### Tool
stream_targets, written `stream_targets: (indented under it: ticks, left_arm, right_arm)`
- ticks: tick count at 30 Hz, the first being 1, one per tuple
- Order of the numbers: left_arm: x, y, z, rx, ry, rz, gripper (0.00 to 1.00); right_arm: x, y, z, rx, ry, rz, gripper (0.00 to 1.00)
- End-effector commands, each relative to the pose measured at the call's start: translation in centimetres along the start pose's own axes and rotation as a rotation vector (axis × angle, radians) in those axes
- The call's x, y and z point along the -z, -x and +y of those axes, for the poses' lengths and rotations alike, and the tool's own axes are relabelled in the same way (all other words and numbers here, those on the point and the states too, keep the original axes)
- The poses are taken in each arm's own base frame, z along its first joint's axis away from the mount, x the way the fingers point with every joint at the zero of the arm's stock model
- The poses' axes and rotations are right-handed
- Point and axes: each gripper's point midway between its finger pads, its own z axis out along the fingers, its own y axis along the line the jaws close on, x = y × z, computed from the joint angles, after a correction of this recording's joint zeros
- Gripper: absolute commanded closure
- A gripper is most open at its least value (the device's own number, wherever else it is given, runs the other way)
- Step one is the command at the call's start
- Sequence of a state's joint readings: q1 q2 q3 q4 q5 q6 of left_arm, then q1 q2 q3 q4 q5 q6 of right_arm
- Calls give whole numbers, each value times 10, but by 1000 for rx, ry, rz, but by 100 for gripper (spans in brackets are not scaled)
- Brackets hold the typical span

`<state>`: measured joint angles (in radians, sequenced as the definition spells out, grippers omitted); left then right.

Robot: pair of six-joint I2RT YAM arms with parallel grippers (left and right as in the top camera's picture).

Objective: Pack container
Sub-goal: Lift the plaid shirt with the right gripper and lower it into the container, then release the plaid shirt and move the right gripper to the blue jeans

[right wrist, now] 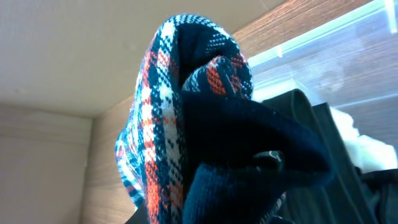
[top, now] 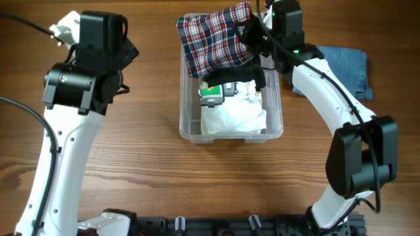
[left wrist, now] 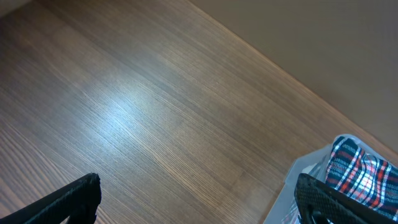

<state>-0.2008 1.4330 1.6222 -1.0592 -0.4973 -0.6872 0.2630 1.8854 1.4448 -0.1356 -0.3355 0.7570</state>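
Cloth in a red, white and navy plaid hangs bunched from the right gripper, whose fingers are buried in the folds; its wrist view shows fabric close to the lens, with the bin, its contents and the table beside it, so the clamp on the plaid cloth is judged from how the material gathers and lifts at that one spot, not from seeing the pads. Just below those fingers sits the container, a clear plastic rectangular bin with rounded corners and a thick rim, and the cloth spreads from the grip across the bin's far end, partly over the rim and partly over the contents. Holding it high by one edge seems meant to let the loose bulk drop inside the walls instead of snagging on the rim. Deeper in the bin, beneath the fingers, lie a black garment, a small green and grey item and a folded white garment that fills the near half, so the room left is on top of the stack. A folded blue denim piece rests on the brown wooden table to the gripper's other side, outside the bin, probably next to be packed. The left gripper hangs well off on the opposite side of the bin, its fingers spread wide over bare wood with nothing between them, a parked pose that leaves the working arm room.
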Motion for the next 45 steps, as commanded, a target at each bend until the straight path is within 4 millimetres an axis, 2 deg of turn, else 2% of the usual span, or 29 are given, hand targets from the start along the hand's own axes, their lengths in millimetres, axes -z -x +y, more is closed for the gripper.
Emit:
stream_targets:
  ticks: [1,12,16,17,18,19,20,21,23,26,32,35,38,39,40,42,43,45]
  left_arm:
    - [3,5,4,10,8,-19,0]
    - [3,5,4,10,8,-19,0]
    - [3,5,4,9,8,-19,0]
    - [3,5,4,10,8,-19,0]
    - [3,5,4,10,8,-19,0]
    - [3,5,4,10,9,-19,0]
    - [3,5,4,10,8,-19,0]
    - [3,5,4,10,8,-19,0]
    - [3,5,4,10,8,-19,0]
    - [3,5,4,10,8,-19,0]
    - [3,5,4,10,8,-19,0]
    - [3,5,4,10,8,-19,0]
    - [3,5,4,10,8,-19,0]
    - [3,5,4,10,8,-19,0]
    - [3,5,4,10,8,-19,0]
    - [3,5,4,9,8,-19,0]
    - [3,5,4,10,8,-19,0]
    - [3,5,4,10,8,-19,0]
  right_arm:
    - [-3,4,-4,48,-52,-14,96]
    - [7,2,-61,146,-340,-30,96]
    - [9,3,-64,225,-362,-27,96]
    - [8,4,-62,256,-357,-25,79]
    - [8,5,-62,275,-355,-25,48]
    - [8,6,-61,305,-353,-24,21]
    - [8,7,-60,341,-352,-22,8]
    - [8,9,-58,392,-348,-23,1]
    - [9,15,-52,510,-338,-24,0]
    - [21,29,-33,653,-321,-49,0]
    - [61,58,11,691,-271,-179,0]
    - [69,58,16,692,-268,-183,0]
    - [66,48,17,697,-253,-144,0]
    - [65,45,16,694,-259,-134,4]
    - [65,43,14,682,-261,-127,9]
    - [62,40,10,659,-267,-113,44]
    - [57,37,4,651,-273,-98,72]
    - [46,29,-6,646,-285,-63,88]
